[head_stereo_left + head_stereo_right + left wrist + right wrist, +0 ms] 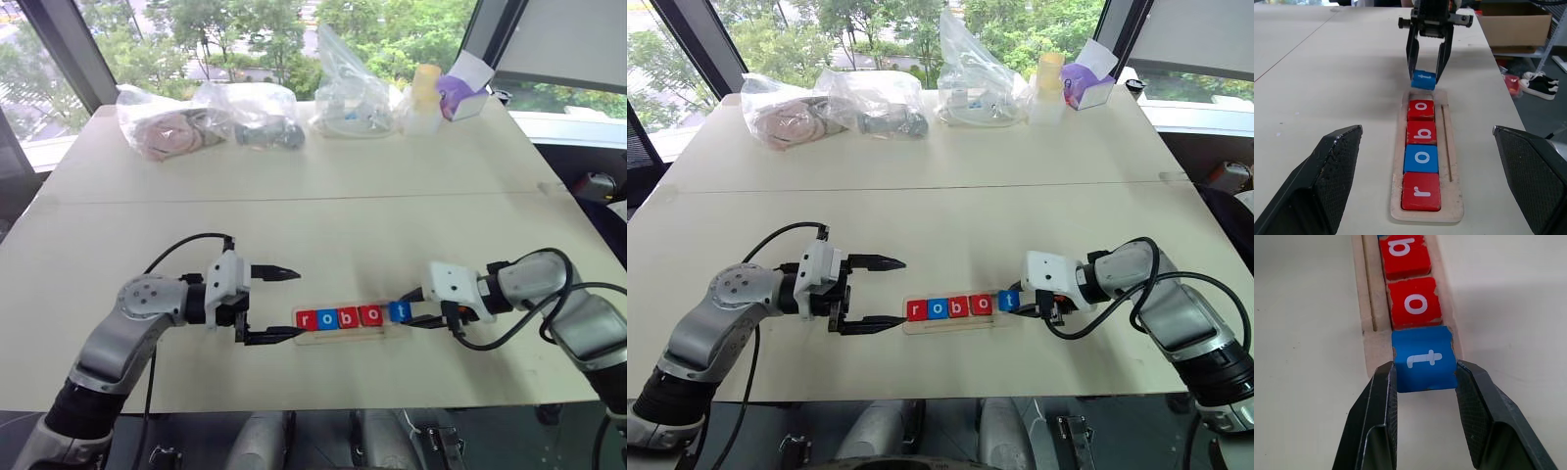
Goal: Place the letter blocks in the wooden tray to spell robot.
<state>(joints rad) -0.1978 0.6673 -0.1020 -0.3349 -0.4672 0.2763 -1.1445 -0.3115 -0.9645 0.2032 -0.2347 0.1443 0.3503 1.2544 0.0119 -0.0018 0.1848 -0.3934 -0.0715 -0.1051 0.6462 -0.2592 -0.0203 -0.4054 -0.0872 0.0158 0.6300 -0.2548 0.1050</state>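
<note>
Blue t block pinched in my right gripper at the wooden tray end, seemingly tilted; r‑o‑b‑o seated. Left gripper spread wide.

Along the far edge of the worktop, clear plastic bags are being kept at the left and middle, with a yellow cup and a purple item lying to the right.
</note>
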